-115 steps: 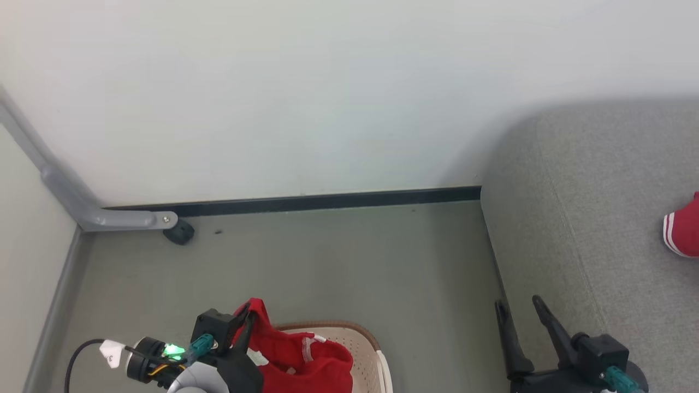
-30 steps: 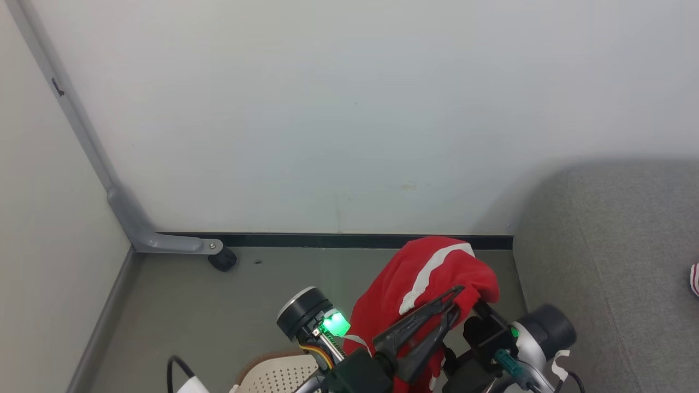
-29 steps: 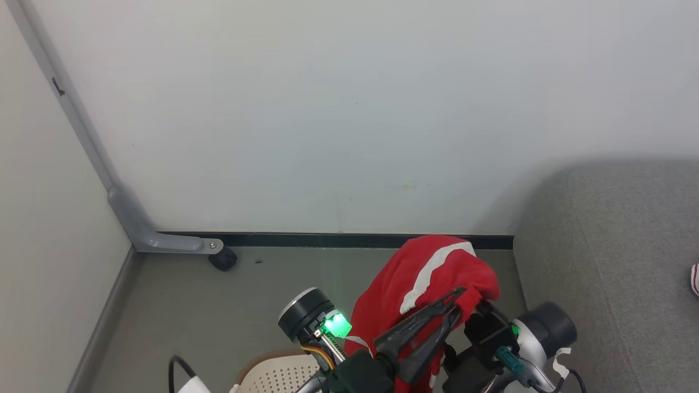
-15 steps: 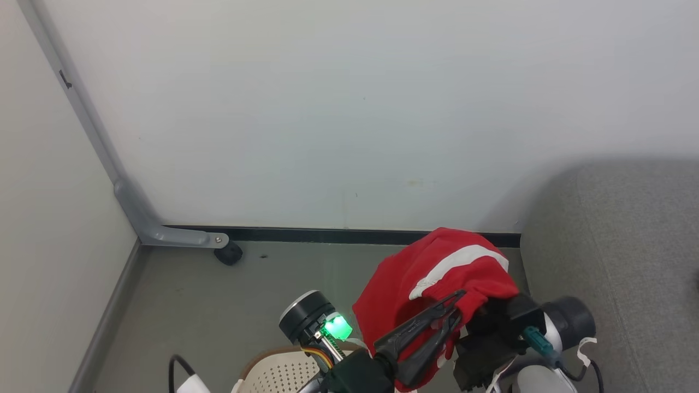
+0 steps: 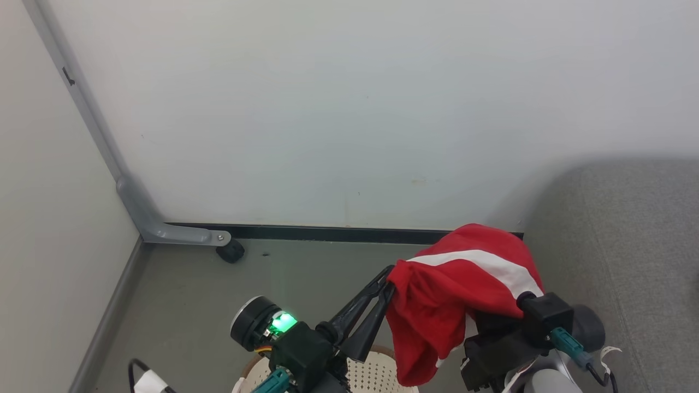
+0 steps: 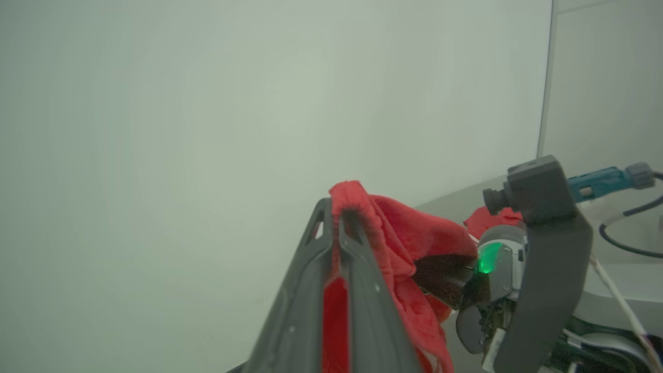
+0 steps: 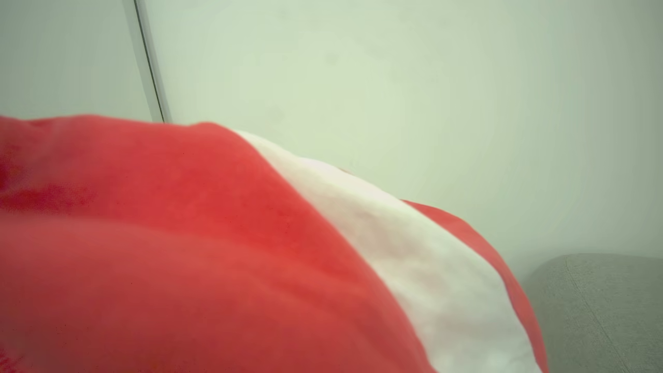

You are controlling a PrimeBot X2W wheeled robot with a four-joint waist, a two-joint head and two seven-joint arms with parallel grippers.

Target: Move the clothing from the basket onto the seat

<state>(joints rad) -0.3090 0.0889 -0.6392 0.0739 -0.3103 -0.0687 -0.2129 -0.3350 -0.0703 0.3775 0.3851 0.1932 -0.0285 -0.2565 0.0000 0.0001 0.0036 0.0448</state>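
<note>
Nearest in the head view, at 6 o'clock, the basket (image 5: 377, 376) shows a slice of perforated cream wall and brown rim. I can't make out its inside from here. Just above it the left gripper (image 5: 386, 288) reaches toward 1 o'clock, its two long fingers clenched on one edge of the clothing (image 5: 458, 289). The left wrist view confirms the hold, with red fabric sandwiched between the fingers and bunched over their tips.

The right gripper (image 5: 494, 346) sits at 5 o'clock. Its dark body is under the garment and its fingers are buried in the cloth, so I cannot tell whether it is clenched or released. Its wrist view gives a close field of red with one broad white band.

The clothing hangs in the air, draped over the right gripper and pinched at its 9 o'clock edge by the left one. The white band runs across its top and the lower folds dangle toward the basket rim. It is clear of the floor (image 5: 262, 284).

The seat (image 5: 628, 245), grey and woven, lies at 3 to 4 o'clock, just beside the garment.

Farther off at 9 o'clock, a grey bracket (image 5: 180, 236) ends in a black caster (image 5: 230, 252). Behind it a dark skirting strip (image 5: 327, 233) runs along the foot of the pale wall (image 5: 349, 109).
</note>
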